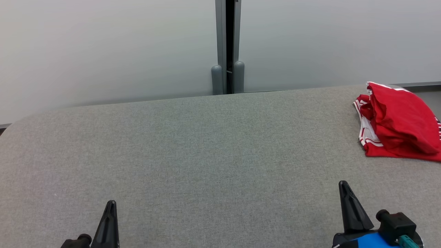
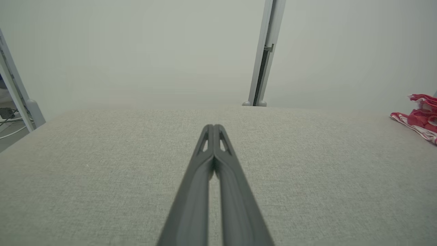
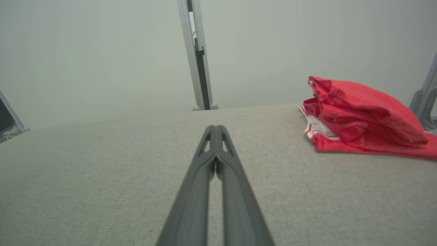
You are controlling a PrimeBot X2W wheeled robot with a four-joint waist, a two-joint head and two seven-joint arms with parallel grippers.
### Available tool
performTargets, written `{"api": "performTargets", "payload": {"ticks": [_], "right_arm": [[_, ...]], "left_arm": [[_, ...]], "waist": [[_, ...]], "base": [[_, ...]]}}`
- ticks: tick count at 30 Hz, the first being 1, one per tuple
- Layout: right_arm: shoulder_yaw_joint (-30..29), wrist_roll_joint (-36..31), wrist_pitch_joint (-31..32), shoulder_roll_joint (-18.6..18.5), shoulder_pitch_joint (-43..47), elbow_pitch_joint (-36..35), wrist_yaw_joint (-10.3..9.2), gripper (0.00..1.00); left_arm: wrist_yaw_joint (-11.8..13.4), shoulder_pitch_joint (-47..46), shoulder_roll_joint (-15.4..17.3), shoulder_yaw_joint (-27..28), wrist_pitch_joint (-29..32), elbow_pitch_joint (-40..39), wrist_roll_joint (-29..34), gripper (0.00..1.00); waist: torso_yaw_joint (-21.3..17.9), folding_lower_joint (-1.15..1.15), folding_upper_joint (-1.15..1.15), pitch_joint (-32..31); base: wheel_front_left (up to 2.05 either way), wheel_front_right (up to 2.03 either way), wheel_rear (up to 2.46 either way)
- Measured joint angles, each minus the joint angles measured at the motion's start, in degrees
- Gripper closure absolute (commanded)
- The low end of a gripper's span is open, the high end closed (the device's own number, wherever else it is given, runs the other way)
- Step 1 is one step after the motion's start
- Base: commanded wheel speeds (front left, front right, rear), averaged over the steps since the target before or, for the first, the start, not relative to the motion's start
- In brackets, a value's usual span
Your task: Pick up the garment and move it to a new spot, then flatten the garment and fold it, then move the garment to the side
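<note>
A red garment (image 1: 399,124) with white stripes lies loosely folded at the far right of the grey fabric table (image 1: 206,155). It also appears at the right edge of the left wrist view, garment (image 2: 418,118), and large in the right wrist view, garment (image 3: 362,118). My left gripper (image 1: 111,204) stands at the lower left, shut and holding nothing, its fingertips pressed together (image 2: 213,127). At the lower right my right gripper (image 1: 342,184) is shut and empty too, tips together (image 3: 215,128). The garment lies ahead and to the right of the right gripper, well apart from it.
A pale partition wall (image 1: 103,44) stands along the table's far edge, with a grey upright post (image 1: 227,48) at its middle. The table's left corner is rounded (image 1: 20,120). Cables lie on the floor beyond the table's left side (image 2: 10,119).
</note>
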Motion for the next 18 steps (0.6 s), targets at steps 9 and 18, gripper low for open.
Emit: {"api": "performTargets", "payload": {"ticks": [9, 18], "right_arm": [[-0.62, 10.73, 2.64, 0.00, 0.13, 0.58, 0.00, 1.00], [-1.34, 20.30, 5.02, 0.00, -0.35, 0.73, 0.00, 1.00]], "left_arm": [[-0.57, -0.21, -0.18, 0.81, 2.96, 0.98, -10.39, 1.00], [-1.27, -1.10, -0.15, 1.49, 5.19, 1.08, -19.56, 1.00]], "waist": [[0.25, 0.00, 0.00, 0.08], [0.47, 0.00, 0.00, 0.15]], "base": [[0.00, 0.00, 0.00], [0.00, 0.00, 0.00]]}}
